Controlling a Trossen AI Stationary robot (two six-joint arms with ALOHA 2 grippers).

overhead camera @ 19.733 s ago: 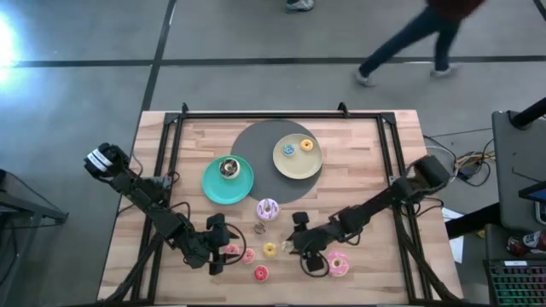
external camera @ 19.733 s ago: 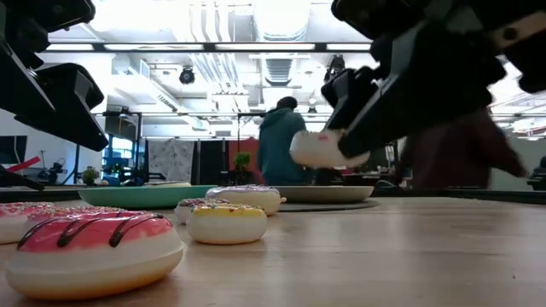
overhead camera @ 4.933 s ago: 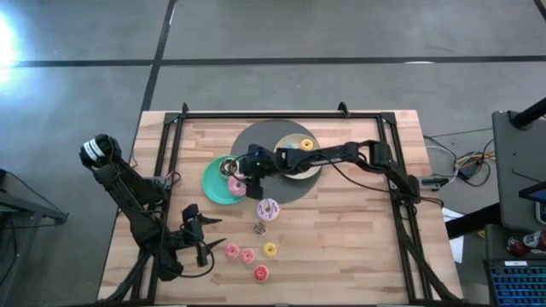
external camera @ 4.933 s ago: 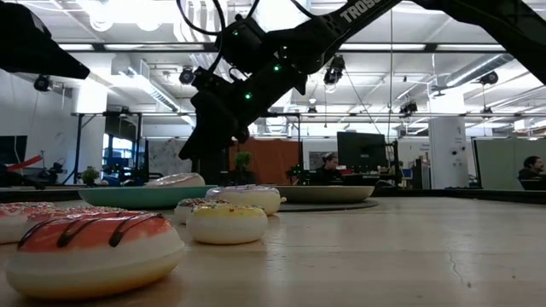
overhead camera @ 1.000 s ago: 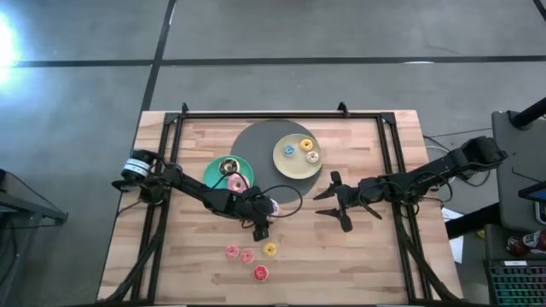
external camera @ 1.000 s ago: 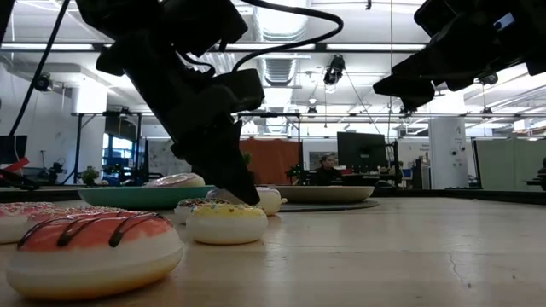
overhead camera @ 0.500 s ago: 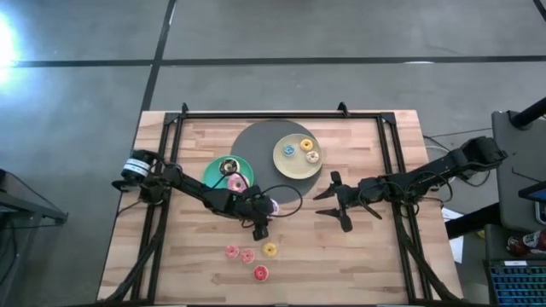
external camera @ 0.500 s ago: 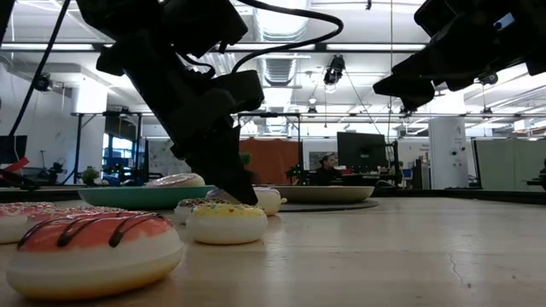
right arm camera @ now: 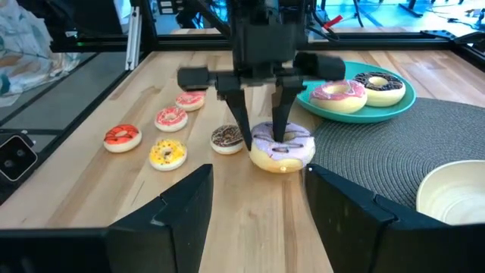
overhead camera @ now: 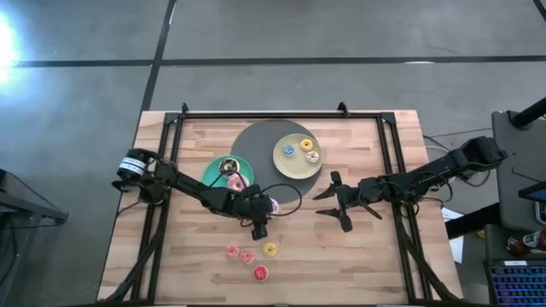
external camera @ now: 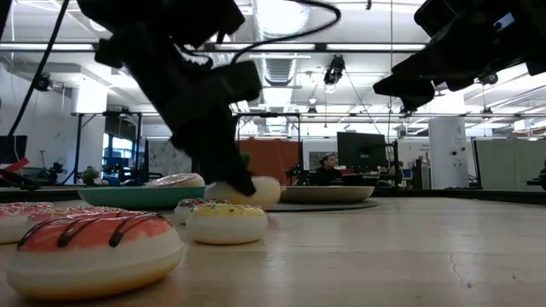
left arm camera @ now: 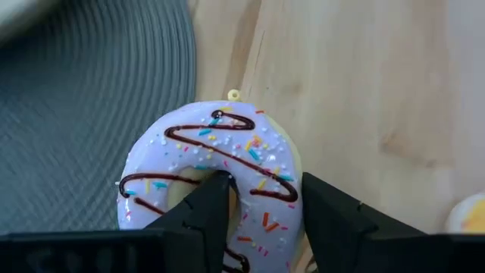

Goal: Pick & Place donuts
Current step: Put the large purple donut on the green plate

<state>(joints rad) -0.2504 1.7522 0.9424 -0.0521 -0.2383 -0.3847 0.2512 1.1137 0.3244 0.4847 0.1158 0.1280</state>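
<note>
Left gripper (right arm camera: 262,138): clenched on the large toy ring donut with white-lilac icing, brown zigzag and coloured sprinkles (left arm camera: 227,152). One finger through the hole, the other outside the ring; grip across one wall only. Right gripper (overhead camera: 338,201): released, jaws spread, nothing between them; parked over the right half of the table, well apart from the work.

Locate the surroundings in this order:
1. Light wooden table (overhead camera: 384,256).
2. Round dark grey ribbed mat (overhead camera: 256,141), at the table's back centre.
3. Round teal plate (overhead camera: 212,189), overlapping the mat's left edge; already loaded with a large pink-iced donut (right arm camera: 338,92) and a large brown-iced donut (right arm camera: 377,80).
4. Round pale-yellow plate (overhead camera: 286,162), on the mat, with three tiny donuts on it.
5. Held donut, at the mat's front edge, just beside the teal plate.
6. Tiny donuts toward the table's front: two pink (overhead camera: 231,251), one yellow (overhead camera: 270,249), one red (overhead camera: 260,273), one brown (right arm camera: 226,136) just beside the held donut.

Governing relation: teal plate up-table and to the left of the held donut, close by; left arm nearer to both. No long axis on a ring; treat the gripped wall as the pivot and expect the free side to sag.

Limits of view: from above, gripper body over most of the held donut and the brown tiny one. From table level, held donut apparently just clear of the wood, though contact not confirmable. Icing colours of the three tiny donuts on the pale-yellow plate hard to make out.
</note>
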